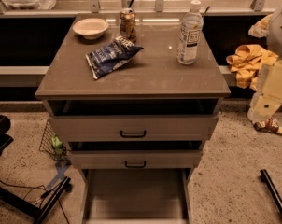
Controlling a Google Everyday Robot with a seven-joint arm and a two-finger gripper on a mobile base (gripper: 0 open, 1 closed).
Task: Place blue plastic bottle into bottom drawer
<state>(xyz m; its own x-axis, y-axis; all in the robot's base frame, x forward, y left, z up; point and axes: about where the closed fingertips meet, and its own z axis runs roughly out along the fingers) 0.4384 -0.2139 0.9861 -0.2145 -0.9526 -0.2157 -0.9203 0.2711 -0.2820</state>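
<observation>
The bottom drawer [136, 195] lies pulled open at 6 o'clock. I see the blue plastic bottle [189, 31] upright at 1 o'clock on the cabinet top [145, 76], long axis vertical, cap up. My gripper [266, 113] hangs at 3 o'clock; I cannot tell its grip.

Glossy plastic bottle [189, 31], matt cabinet top [155, 76]

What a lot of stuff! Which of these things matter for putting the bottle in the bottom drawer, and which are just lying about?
For the job:
blue plastic bottle, upright on the cabinet top
bottom drawer, pulled open
gripper, raised at far right, away from the bottle

Lying about:
white bowl
drink can
snack bag
yellow cloth
</observation>
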